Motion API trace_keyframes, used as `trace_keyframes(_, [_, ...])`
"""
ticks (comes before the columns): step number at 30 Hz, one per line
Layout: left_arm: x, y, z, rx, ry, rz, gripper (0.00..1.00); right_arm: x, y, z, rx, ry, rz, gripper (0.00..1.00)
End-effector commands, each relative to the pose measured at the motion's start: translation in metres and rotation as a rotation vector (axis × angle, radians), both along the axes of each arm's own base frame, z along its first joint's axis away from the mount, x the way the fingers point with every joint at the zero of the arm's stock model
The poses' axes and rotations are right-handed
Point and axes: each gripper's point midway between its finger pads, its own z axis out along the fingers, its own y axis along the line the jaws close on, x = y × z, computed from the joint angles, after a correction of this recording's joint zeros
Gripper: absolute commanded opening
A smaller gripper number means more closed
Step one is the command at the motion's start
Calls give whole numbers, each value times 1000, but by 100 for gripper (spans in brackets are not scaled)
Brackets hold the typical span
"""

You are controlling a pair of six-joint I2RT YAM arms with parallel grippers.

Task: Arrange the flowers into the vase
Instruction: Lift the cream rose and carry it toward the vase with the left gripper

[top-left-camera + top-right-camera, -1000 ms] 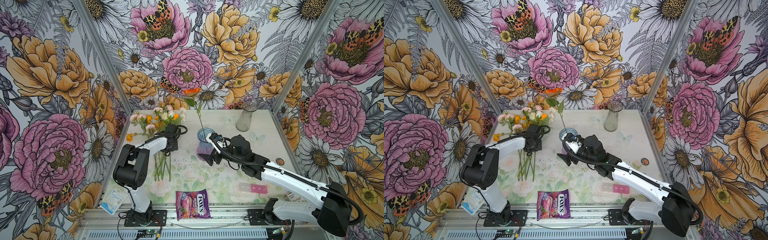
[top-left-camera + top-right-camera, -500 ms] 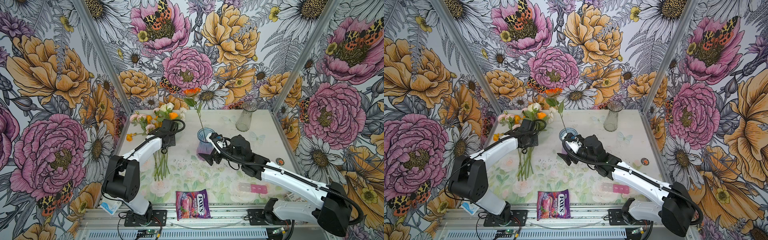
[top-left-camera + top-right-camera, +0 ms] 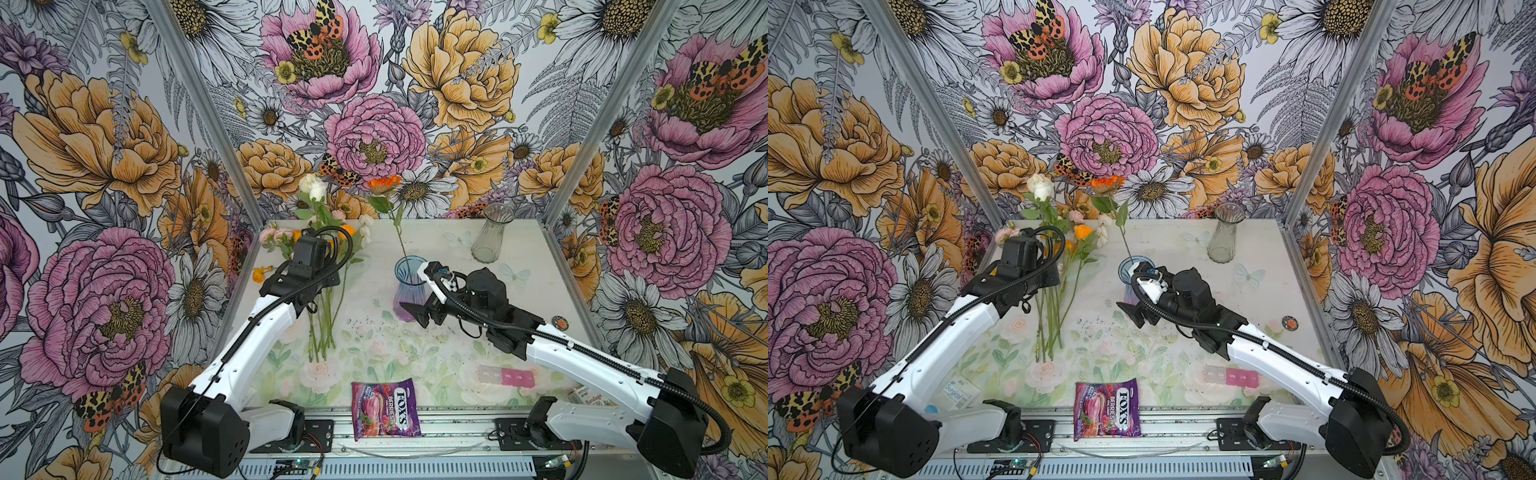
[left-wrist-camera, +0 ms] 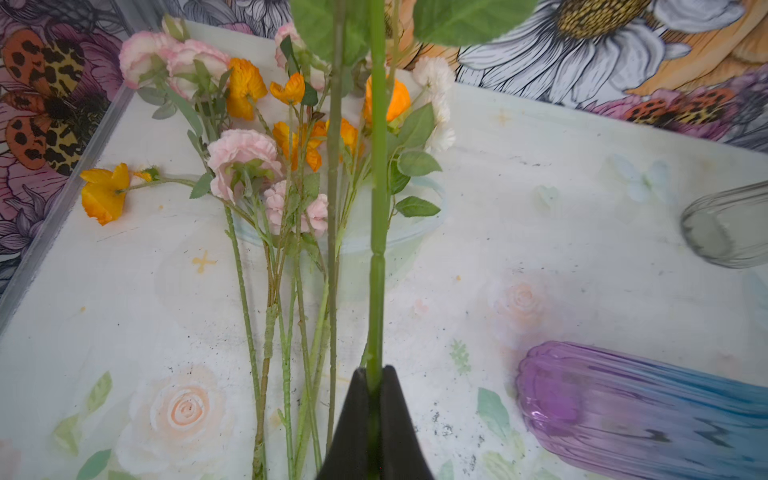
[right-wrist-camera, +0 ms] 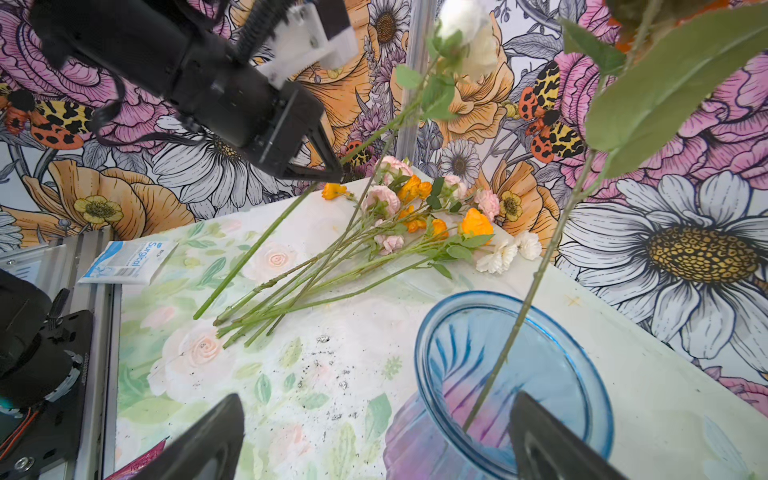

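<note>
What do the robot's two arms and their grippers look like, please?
Both the left arm and right arm have glossy white links with bulky black joint housings. A ribbed black cable runs along each. The left gripper and right gripper have black, tapering triangular fingers.

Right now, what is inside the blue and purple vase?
One green stem, of the orange flower, stands inside the vase, leaning on its rim. No other flower is in it. Its bottom is hidden by the near rim and a finger of the right gripper.
</note>
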Motion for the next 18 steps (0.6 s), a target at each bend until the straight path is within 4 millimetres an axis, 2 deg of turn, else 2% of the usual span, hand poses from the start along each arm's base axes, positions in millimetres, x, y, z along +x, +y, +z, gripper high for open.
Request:
trace_keyframes(1, [-5,-10,19,-111,-64,-34,0,-2,-3,14,55,-9,7,100])
trace_keyframes(3, [-11,-11,29,-137,-94,-41,0,-2,-5,15,61,-11,2,100])
trace_keyframes(5, [-16,-20,44,-180,-143,-95,0,-1,-7,17,68,-13,-9,100])
trace_keyframes(9, [-33,-48,100,-236,-340,-203,0,8,-21,21,98,-12,-70,99])
trace_keyframes(12, [-44,-46,136,-157,-465,-157,0,15,-34,28,171,21,-94,99])
trace_keyframes(15, [-39,-41,144,-144,-469,-138,0,20,-43,29,198,22,-126,99])
trace_keyframes(18, [-29,-37,122,-143,-392,-124,0,21,-44,30,205,23,-123,100])
